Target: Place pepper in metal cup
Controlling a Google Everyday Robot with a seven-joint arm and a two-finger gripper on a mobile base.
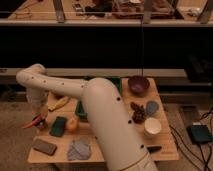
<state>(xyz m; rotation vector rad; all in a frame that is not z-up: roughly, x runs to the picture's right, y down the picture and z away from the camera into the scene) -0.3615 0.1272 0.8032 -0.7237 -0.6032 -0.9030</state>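
Pincer [40,119] mostly hidden behind arm [95,107]; pepper [31,121] partly covered; metal cup perhaps hidden there.

crowded left edge, looser middle right

the pincer [40,116] hangs at the surface's [112,156] left edge with the pepper [33,121] at it, hemmed by the banana [58,103], green sponge [58,126] and apple [73,124] just beside. the white arm [102,117] crosses the middle, blocking passage. bare wood shows between the white cup [152,127] and the dark bowl [138,85].
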